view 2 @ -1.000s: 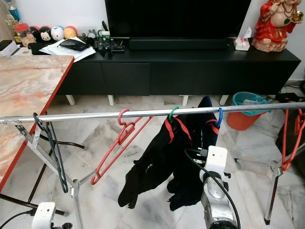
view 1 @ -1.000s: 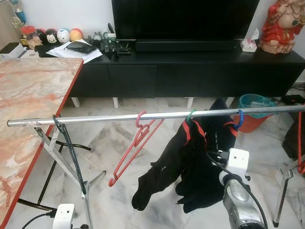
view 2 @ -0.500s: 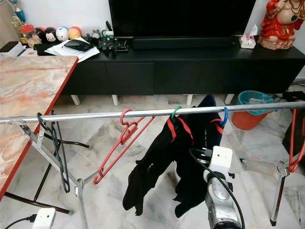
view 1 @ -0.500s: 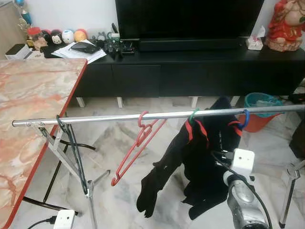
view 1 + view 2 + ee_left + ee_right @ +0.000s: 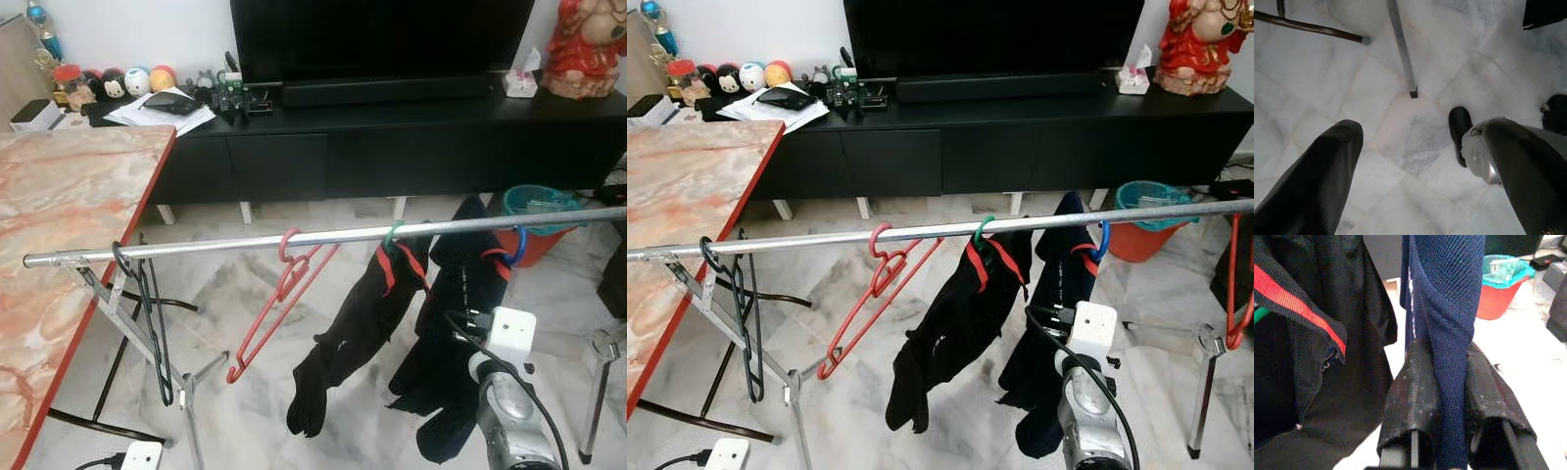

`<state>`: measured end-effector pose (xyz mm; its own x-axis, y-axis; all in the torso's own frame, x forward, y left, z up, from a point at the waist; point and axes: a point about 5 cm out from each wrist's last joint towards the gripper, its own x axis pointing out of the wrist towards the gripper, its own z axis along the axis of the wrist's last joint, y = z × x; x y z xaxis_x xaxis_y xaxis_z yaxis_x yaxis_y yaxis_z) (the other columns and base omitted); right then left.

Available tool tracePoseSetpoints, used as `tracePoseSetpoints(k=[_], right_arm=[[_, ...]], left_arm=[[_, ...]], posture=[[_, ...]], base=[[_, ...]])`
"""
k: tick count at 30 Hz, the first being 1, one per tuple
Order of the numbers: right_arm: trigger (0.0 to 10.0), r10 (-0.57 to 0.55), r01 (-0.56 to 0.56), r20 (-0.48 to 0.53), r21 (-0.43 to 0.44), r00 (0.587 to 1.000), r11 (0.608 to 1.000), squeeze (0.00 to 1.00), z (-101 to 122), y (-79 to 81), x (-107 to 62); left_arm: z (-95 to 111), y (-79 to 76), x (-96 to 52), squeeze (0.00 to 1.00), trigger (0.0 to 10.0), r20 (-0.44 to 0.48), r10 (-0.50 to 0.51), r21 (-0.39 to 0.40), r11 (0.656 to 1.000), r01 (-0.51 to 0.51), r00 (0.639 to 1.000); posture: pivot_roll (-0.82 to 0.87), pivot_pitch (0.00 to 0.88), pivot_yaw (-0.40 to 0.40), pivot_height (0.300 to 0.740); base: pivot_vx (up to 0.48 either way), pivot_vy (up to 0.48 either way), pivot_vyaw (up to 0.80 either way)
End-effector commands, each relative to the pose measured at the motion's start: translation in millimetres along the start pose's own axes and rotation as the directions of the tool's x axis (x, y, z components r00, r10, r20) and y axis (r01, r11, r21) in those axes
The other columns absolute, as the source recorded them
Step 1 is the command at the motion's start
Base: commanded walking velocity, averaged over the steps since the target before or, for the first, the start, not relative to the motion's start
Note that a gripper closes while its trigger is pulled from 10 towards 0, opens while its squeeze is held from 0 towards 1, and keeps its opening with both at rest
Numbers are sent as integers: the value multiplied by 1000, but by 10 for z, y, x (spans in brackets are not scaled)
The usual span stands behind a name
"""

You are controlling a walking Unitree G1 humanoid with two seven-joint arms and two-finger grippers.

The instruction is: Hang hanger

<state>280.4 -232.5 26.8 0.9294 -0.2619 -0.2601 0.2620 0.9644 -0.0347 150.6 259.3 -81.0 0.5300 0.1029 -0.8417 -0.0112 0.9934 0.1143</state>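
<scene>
Altogether, five hangers on the rail [image 5: 921, 231]; right gripper [image 5: 1445, 382] clamps navy garment [image 5: 1449, 308].

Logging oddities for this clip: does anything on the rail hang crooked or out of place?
Yes. The empty red hanger dangles steeply tilted from the rail. The right gripper is shut on the dark blue garment, on the blue hanger.

Silver right arm [image 5: 509, 431], white wrist box, black cable, seemingly scuffed black fingers [image 5: 1415, 396]
</scene>
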Motion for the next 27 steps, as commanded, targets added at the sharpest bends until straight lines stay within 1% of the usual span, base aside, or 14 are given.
tracePoseSetpoints(k=[1,6,9,12,14,17,27], right_arm=[[10000,13,-12,55,-13,998,1000,0,154,10,66],[10000,38,-36,77,-30,996,999,0,249,36,114],[10000,18,-16,93,-21,995,1000,0,286,21,131],[10000,6,-5,97,-10,995,1000,0,289,19,132],[10000,22,-21,96,-15,995,1000,0,279,51,121],[10000,28,-26,96,-18,995,999,0,280,58,121],[10000,10,-8,87,-22,996,1000,0,276,42,127]], left_arm=[[4,41,-8,0,10000,6,11,-10,1000,-11,1000],[10,51,-6,0,10000,1,16,-25,1000,-16,1000],[8,50,-5,0,10000,-4,17,-29,999,-17,1000],[-4,53,-6,0,10000,-12,25,-39,999,-26,1000],[-6,56,-7,0,10000,-9,28,-52,998,-29,1000],[-1,61,-8,0,10000,-3,28,-57,998,-28,1000],[8,68,-9,0,10000,-3,20,-49,999,-20,1000]], posture=[[-102,0,-28,740],[-80,0,-25,740],[-86,0,-19,740],[-85,0,-22,740],[-80,0,-29,740],[-79,0,-30,740],[-86,0,-21,740]], base=[[-277,0,0],[-300,0,0],[-310,0,0],[-316,0,0],[-315,0,0],[-316,0,0],[-316,0,0]])
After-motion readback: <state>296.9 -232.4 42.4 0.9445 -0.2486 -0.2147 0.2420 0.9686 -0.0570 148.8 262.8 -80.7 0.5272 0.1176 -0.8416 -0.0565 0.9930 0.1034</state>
